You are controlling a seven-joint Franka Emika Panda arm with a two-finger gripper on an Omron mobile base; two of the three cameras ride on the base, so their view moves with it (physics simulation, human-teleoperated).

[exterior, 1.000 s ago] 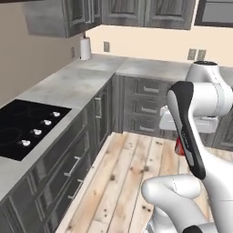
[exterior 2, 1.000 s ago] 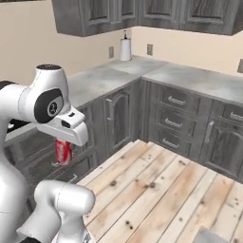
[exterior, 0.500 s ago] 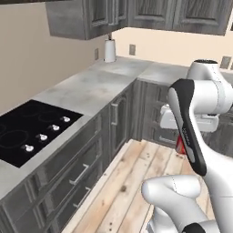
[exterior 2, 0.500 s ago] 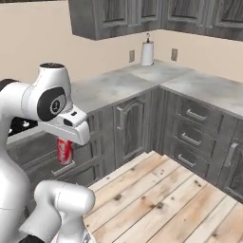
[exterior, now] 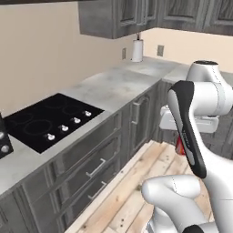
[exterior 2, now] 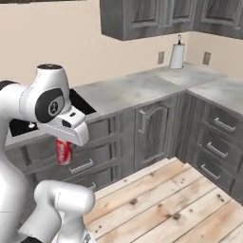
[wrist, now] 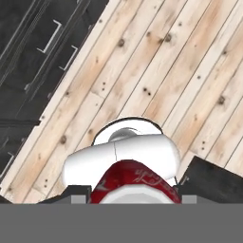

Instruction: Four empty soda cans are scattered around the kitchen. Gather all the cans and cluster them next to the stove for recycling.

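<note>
— Holding what, and where?
— Gripper (exterior 2: 64, 151) clamped on one red soda can (exterior 2: 63, 152), upright beneath the hand, above the plank floor (exterior 2: 161, 199) in front of the dark cabinets (exterior 2: 152, 130); can also seen partly hidden behind the forearm (exterior: 180, 145), and close up (wrist: 135, 182).
— Position of the stove (exterior: 48, 119)?
— Set into the grey tabletop (exterior: 113, 86) against the cream wall, knobs along its front edge; paper towel roll (exterior 2: 177, 56) standing at the tabletop's far corner. Can well apart from stove, off the tabletop.
</note>
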